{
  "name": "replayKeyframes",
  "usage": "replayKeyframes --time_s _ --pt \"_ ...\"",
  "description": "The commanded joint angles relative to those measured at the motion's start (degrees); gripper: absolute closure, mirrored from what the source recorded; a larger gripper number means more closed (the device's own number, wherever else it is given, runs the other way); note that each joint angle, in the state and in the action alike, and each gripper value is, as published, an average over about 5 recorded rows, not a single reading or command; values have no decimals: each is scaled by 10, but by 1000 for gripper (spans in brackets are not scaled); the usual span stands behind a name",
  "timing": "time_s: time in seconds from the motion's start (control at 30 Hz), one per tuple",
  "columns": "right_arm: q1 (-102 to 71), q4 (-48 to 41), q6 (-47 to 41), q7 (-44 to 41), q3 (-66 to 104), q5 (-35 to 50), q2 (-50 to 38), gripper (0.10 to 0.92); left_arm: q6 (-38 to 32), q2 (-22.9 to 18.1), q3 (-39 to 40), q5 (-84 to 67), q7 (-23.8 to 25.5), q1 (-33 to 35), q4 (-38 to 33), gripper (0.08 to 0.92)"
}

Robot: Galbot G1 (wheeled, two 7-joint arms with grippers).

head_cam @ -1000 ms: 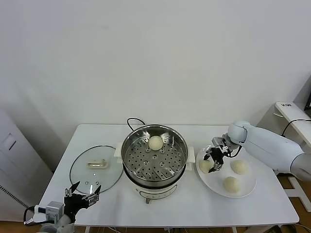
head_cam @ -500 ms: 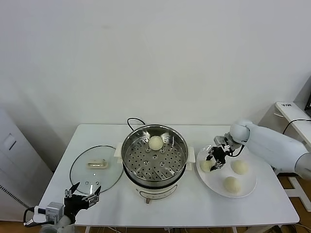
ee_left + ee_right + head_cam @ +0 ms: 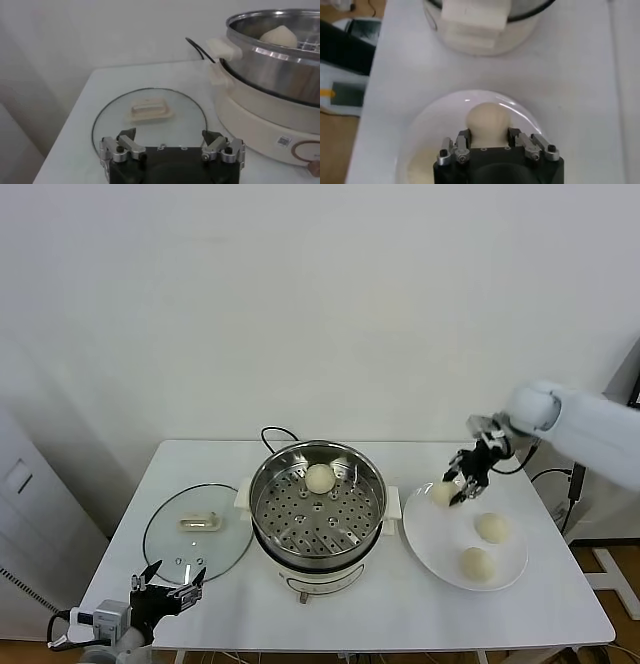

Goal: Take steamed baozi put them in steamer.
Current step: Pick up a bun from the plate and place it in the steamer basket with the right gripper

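Note:
My right gripper (image 3: 458,481) is shut on a cream-white baozi (image 3: 443,493) and holds it lifted above the white plate's (image 3: 440,556) left part, right of the steamer (image 3: 318,506). In the right wrist view the baozi (image 3: 487,121) sits squeezed between the fingers, over the plate (image 3: 422,130). One baozi (image 3: 319,478) lies at the back of the steamer's perforated bottom; it also shows in the left wrist view (image 3: 280,36). Two baozi (image 3: 492,527) (image 3: 476,563) lie on the plate. My left gripper (image 3: 168,586) is open, parked low at the table's front left.
A flat glass lid (image 3: 196,531) lies left of the steamer; it shows in the left wrist view (image 3: 150,117). A black cord (image 3: 274,434) runs behind the steamer. The steamer's white side handle (image 3: 476,20) shows in the right wrist view.
My right gripper closed on the plate's left baozi and lifted it up and slightly right, off the plate. The right arm rose and drew back. The left arm has not moved.

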Motion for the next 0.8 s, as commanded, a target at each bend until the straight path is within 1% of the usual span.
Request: replayKeyframes --time_s 0.03,0.13,0.37,0.6,0.8 --pt "173 85 -86 14 -102 172 12 567 -2 2 0 0 0 -1 3 177" --pt "178 107 -105 41 -99 215 37 567 -3 2 1 1 0 0 4 177" --pt "151 128 -137 113 -64 278 108 567 -3 2 2 4 0 0 6 177" --pt "96 115 -172 182 -28 316 194 567 -4 1 4 6 1 0 10 177" --pt "57 92 -199 224 -19 321 258 567 -6 1 3 6 1 0 11 177"
